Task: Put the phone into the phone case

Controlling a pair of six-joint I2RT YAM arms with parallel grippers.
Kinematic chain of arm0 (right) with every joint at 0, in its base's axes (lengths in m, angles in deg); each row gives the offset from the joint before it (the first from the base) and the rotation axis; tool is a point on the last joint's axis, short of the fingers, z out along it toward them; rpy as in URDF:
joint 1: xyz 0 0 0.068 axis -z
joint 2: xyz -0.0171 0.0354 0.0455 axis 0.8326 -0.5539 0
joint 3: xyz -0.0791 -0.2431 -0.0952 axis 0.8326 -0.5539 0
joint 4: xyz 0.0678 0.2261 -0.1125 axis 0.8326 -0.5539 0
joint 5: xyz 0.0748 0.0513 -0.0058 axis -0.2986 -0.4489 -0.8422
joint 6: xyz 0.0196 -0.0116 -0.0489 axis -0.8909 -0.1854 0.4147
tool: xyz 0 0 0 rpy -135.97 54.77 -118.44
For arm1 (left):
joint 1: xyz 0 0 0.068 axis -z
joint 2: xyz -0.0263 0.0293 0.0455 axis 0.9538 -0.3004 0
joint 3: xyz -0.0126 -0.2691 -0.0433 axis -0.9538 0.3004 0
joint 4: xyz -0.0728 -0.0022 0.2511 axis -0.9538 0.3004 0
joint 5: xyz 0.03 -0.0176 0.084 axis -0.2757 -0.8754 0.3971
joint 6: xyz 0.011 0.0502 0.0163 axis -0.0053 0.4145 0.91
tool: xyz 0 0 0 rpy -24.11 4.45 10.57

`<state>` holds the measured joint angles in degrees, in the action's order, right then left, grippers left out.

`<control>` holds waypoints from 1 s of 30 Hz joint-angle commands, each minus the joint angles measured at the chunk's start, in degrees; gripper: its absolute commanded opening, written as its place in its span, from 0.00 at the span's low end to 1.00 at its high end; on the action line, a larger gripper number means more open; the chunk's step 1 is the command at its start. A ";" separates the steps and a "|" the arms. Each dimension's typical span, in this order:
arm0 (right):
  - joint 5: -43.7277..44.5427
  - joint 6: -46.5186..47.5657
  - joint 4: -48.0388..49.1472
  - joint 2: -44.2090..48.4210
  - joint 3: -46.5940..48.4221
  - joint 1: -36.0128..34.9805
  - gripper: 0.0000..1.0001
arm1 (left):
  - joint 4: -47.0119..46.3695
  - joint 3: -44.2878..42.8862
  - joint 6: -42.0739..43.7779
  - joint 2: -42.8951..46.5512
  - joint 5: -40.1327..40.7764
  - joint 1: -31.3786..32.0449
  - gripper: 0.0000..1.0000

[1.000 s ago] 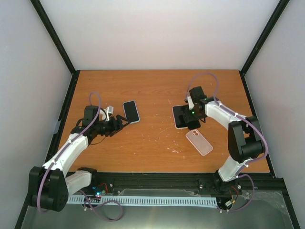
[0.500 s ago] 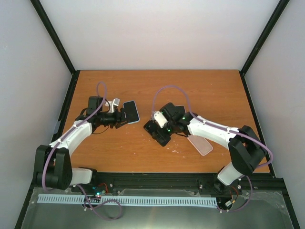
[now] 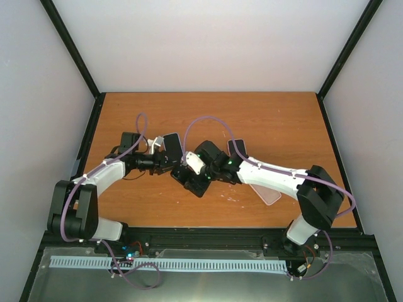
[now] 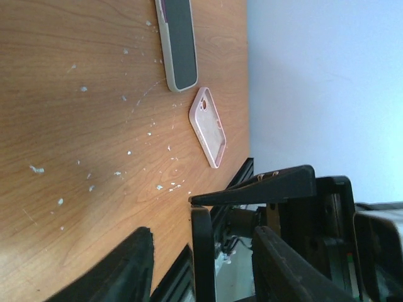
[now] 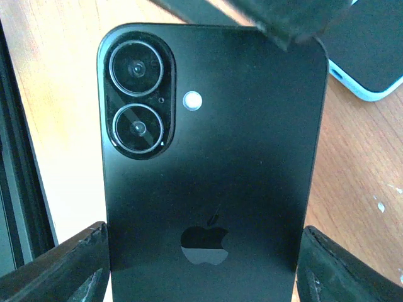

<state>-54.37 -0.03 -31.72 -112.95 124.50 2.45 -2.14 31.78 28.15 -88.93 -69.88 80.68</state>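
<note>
Over the table [image 3: 283, 119], the right gripper [image 5: 211, 267] clamps the black phone [image 5: 214, 157] across its width. Its camera end points into the left gripper [image 4: 206, 269], whose jaws stand half-open astride it. The empty pink case [image 4: 209, 126] lies well to the right.

Black phone [image 5: 214, 189] aloft; empty pink case [image 4: 208, 126] flat.

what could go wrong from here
The left end effector and the right end effector are nearly touching; a bump could knock the black phone loose. The right one holds the phone only by its lower edges and may slip. The pink case lies partly under the right arm, which could drag it.
</note>
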 commanded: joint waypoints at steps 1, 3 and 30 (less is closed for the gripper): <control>-0.73 -0.27 3.28 -0.99 2.45 -0.89 0.49 | -0.09 0.47 3.04 -0.67 -1.54 0.25 0.36; -0.48 -0.61 3.44 -1.00 2.53 -0.93 0.48 | 0.35 0.31 3.19 -0.52 -1.22 0.27 0.25; 26.74 -8.15 -20.07 7.77 -6.85 16.34 0.64 | 4.00 1.39 -1.51 5.54 11.74 0.19 0.00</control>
<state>-32.71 -6.90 -44.72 -104.34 119.10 14.61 -0.11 33.92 27.98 -87.62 -60.87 80.88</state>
